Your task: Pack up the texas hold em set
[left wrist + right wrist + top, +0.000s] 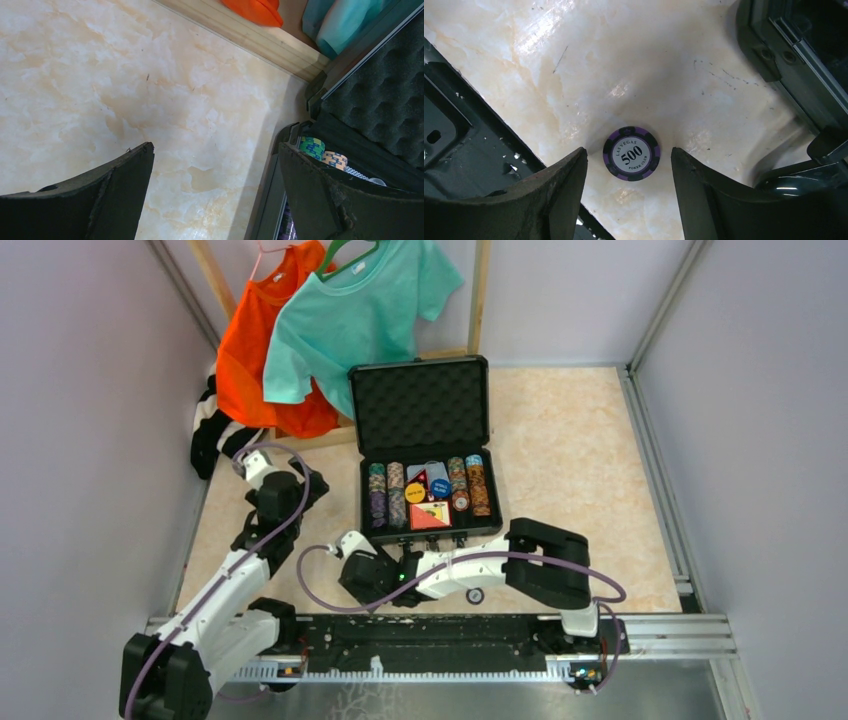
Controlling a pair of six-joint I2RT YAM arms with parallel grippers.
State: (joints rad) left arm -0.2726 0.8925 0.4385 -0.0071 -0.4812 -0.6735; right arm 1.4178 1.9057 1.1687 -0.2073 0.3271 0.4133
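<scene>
Right wrist view puts a purple 500 poker chip (631, 160) flat on the table at lower centre of the frame. The right gripper (627, 152) straddles it with jaws apart, bare surface showing on either side of the chip, nothing gripped. The black briefcase (420, 405) stands open at the centre of the top view with its foam lid raised. Its tray holds rows of chips (396, 495), a red-orange card box (430, 517), a yellow button (415, 492) and a blue button (438, 487). One corner of it fills the upper right of the right wrist frame, near the stray chip.

The step in hand looks like gathering this loose chip. A thin disc lying flat gives little to pinch, so the next move probably calls for fingertips right down at the surface before closing on its rim, then a lift to the tray. The left gripper (215, 150) hangs wide open and empty over bare table, the case at the right of its frame.

The tabletop (560, 440) is glossy, cream, marble-patterned and lightly scratched. Pale lilac walls (90, 390) enclose it, metal rails (660, 470) line its edges, and an orange T-shirt (265, 350) and a teal T-shirt (360, 310) hang at upper left of the top view
</scene>
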